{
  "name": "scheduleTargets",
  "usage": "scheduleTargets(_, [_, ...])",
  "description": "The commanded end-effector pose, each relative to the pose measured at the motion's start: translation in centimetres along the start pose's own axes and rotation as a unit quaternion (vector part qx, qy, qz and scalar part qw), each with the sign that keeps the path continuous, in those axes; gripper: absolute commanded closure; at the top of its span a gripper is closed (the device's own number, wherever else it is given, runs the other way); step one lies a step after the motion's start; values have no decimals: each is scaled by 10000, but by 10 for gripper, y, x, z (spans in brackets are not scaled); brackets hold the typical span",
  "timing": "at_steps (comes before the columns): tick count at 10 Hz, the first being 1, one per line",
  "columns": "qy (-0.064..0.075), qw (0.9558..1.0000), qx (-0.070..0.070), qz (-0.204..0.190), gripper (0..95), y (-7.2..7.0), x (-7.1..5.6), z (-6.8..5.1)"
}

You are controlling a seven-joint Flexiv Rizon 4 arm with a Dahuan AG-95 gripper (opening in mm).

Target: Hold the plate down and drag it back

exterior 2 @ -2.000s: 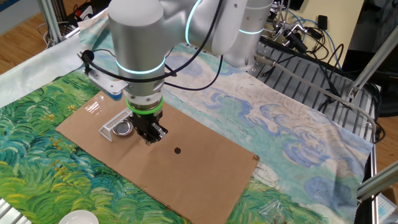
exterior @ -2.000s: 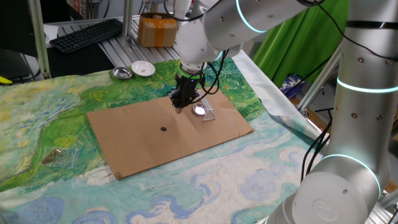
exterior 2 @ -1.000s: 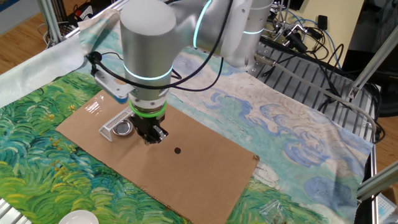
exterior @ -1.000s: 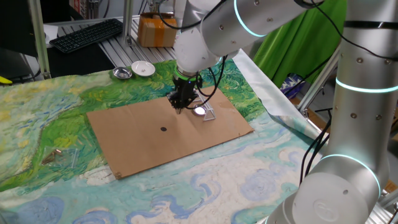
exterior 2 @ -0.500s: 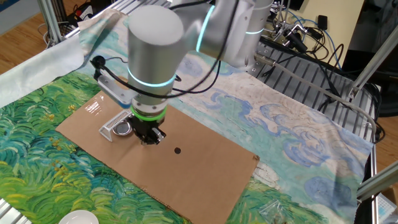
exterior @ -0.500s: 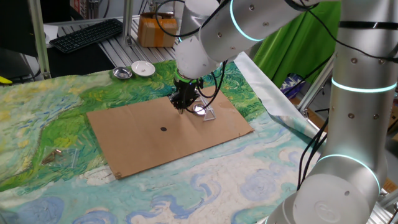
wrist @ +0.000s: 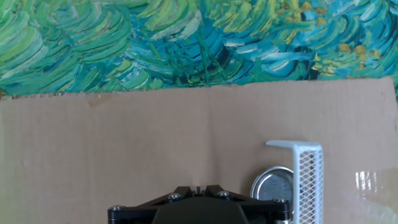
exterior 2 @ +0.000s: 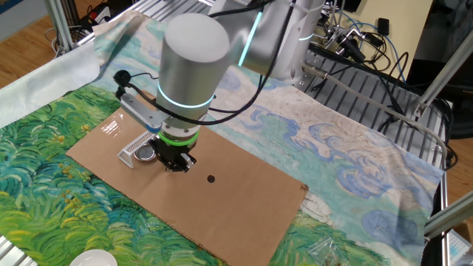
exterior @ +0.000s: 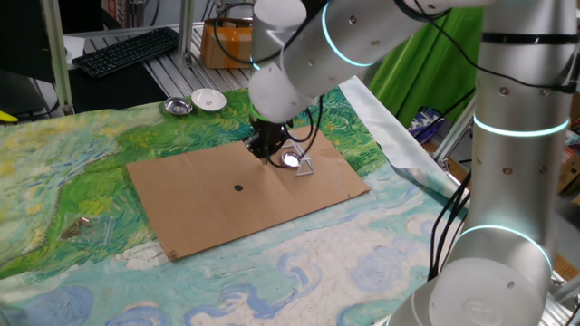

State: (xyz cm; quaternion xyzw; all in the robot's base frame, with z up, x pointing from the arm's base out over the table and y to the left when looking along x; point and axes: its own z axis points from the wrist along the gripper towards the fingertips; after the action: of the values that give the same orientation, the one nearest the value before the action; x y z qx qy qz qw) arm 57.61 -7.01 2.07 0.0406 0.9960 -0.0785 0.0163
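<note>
We see the plate point(exterior: 291, 160) lying on the cardboard sheet point(exterior: 245, 190) on the bench point(exterior: 72, 181), just beside the white perforated piece point(wrist: 309, 177). The claw point(exterior: 269, 154) stands low over the cardboard, right next to the plate on its side away from that piece. Its fingers are closed, and nothing shows in its grasp.

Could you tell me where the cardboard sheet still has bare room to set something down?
The cardboard is bare around the black dot out to its near edges. It is crowded at the far end, where the gripper, the plate and the white mesh piece cluster.
</note>
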Motion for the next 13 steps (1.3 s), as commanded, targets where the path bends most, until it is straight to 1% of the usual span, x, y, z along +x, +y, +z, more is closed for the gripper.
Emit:
scheduleTargets(1, [6,10000,-14,24,950,0,-1,3])
scheduleTargets(4, [41,9999,-63,86,950,0,-1,3])
scheduleTargets(7, [56,9999,-87,-2,950,0,-1,3])
scheduleTargets(8, [56,9999,-91,86,950,0,-1,3])
scheduleTargets(10, [80,9990,-160,405,950,0,-1,3])
scheduleTargets(11, [98,9984,-157,535,950,0,-1,3])
scheduleTargets(13, [203,9969,-162,742,950,0,-1,3])
